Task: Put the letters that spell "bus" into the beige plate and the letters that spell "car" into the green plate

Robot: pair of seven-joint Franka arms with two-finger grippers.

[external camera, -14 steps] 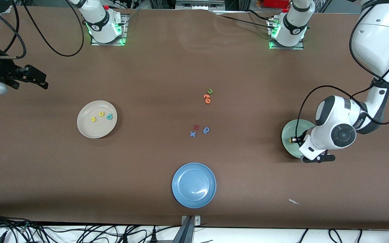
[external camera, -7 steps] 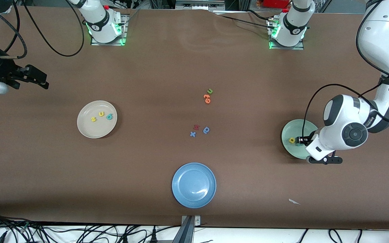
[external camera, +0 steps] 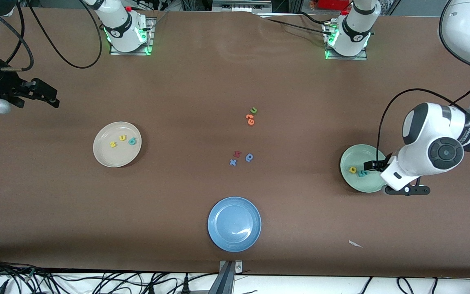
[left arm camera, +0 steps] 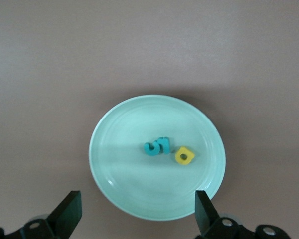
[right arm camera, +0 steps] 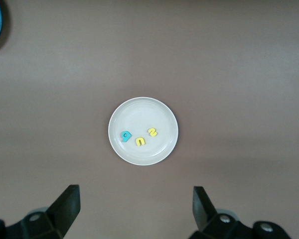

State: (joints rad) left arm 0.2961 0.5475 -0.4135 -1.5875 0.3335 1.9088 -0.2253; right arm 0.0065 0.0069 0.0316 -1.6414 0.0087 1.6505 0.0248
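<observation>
Fingers spread wide and empty, the left gripper (left arm camera: 134, 216) hangs over the round pale-green plate (external camera: 351, 181), where the teal foam "c" and "r" (left arm camera: 157, 146) touch side by side, the small yellow foam "a" (left arm camera: 184, 156) just beside them in one short row. The right gripper (right arm camera: 134, 211), also open, waits above the round beige plate (right arm camera: 164, 117) holding the teal "b" (right arm camera: 125, 135), yellow "u" (right arm camera: 140, 142) and yellow "s" (right arm camera: 152, 132), likewise lined up.

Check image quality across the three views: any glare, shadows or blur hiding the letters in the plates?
Front view: a glare streak on the blue plate, none on the beige plate. Left wrist view: sharp, with a soft shadow band across the green plate; its letters read clearly. Right wrist view: even light, letters small but distinct.
</observation>
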